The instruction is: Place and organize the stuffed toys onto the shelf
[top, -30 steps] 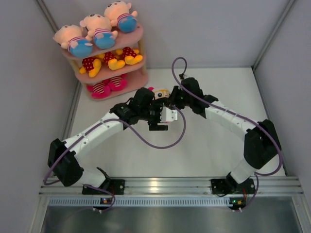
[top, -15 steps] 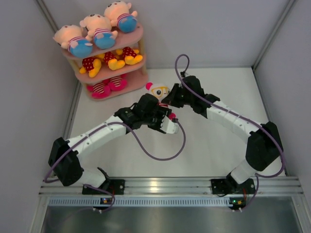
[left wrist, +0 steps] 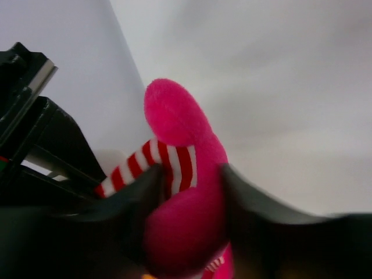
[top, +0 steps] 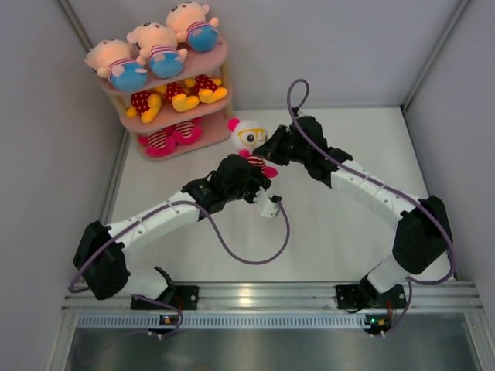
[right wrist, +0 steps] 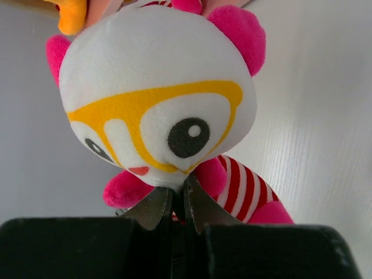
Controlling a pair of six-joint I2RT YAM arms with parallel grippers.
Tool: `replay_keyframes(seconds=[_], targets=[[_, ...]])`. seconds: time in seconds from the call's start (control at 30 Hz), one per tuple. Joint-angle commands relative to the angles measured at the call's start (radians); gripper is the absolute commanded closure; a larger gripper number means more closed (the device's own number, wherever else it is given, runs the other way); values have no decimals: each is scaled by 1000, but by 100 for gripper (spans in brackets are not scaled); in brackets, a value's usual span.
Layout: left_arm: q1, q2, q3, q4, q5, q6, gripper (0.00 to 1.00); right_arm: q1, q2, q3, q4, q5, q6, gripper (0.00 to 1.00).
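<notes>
A pink doll with a white face, yellow glasses and a red-white striped body hangs between my two grippers, just right of the shelf's foot. My right gripper is shut under its chin, pinching the neck of the doll. My left gripper has closed round one pink leg of the doll, and both fingers press on it. The pink three-tier shelf stands at the back left. Three boys lie on its top board, yellow bears on the middle one, pink dolls on the lowest.
White walls close in the table on the left, back and right. The shelf sits in the back left corner against the left wall. Purple cables loop from both wrists over the middle of the table.
The pink doll has moved up and back-left toward the shelf, carried by the right gripper. My left gripper turned under it and closed from wide open onto its leg.
</notes>
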State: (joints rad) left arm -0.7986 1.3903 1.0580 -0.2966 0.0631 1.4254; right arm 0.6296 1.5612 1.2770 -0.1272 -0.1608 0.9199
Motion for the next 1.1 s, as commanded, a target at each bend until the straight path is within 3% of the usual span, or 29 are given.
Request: replay_keyframes(seconds=[0.0, 0.07, 0.1, 0.23, 0.3, 0.37, 0.4, 0.5, 0.7, 0.83, 1.07], targets=[[10, -24, -35, 132, -109, 99, 67, 36, -69, 30, 90, -108, 65, 100], [10, -22, -32, 139, -120, 110, 93, 36, -64, 35, 92, -109, 65, 100], [10, -22, -27, 142, -120, 106, 100, 36, -66, 33, 90, -105, 65, 100], [10, -13, 2, 145, -129, 35, 100, 36, -58, 41, 81, -97, 42, 100], [19, -5, 31, 145, -115, -75, 100, 35, -50, 54, 67, -94, 13, 97], [33, -4, 43, 143, -85, -168, 100, 29, -40, 59, 49, -95, -3, 81], [54, -5, 40, 143, -28, -186, 100, 22, -35, 58, 40, -98, -12, 63], [100, -17, 24, 149, 67, -235, 100, -7, -30, 15, 31, -92, -18, 50], [188, 21, -96, 276, 173, -191, 100, -88, -46, -83, 18, -73, -36, 47], [245, 65, -167, 376, 274, 2, 100, -113, -90, -102, -32, -4, -114, 47], [332, 153, -165, 434, 440, 205, 100, -162, -119, -145, -63, 56, -161, 47]])
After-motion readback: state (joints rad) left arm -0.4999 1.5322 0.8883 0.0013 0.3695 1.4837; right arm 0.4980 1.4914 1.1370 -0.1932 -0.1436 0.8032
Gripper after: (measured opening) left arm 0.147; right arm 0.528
